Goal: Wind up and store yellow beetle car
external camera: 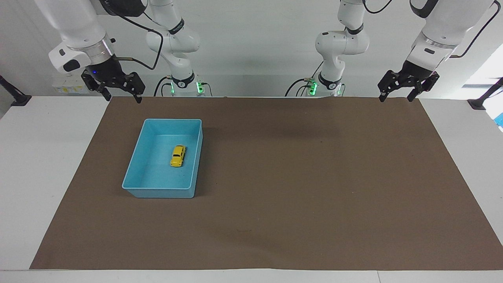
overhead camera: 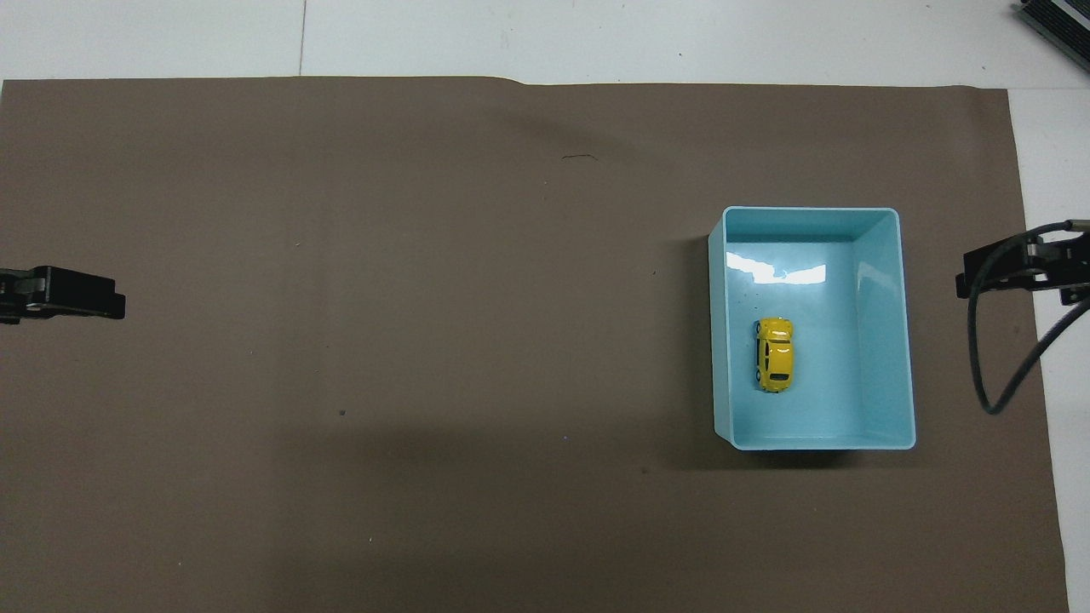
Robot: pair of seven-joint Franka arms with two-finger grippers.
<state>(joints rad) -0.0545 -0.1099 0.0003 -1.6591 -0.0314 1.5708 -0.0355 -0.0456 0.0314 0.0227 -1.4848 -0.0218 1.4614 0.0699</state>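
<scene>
Sitting in the bin (external camera: 133, 173) already, car (external camera: 178, 155) rests on its wheels. Right tool (external camera: 118, 90) hangs wide w/ nothing held, over the mat's robot-end edge; left tool (external camera: 400, 89) wide too, waiting. You risk tipping the bin if you re-enter low & catch its wall

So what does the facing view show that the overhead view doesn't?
Only the facing view shows the arms' bases with green lights and both whole hands raised and open: the right hand over the mat's edge near the blue bin, the left hand waiting at its own end. Only the overhead view shows the car's roof straight from above and a dark object at the table's corner. Both show the yellow beetle car inside the bin on the brown mat.
</scene>
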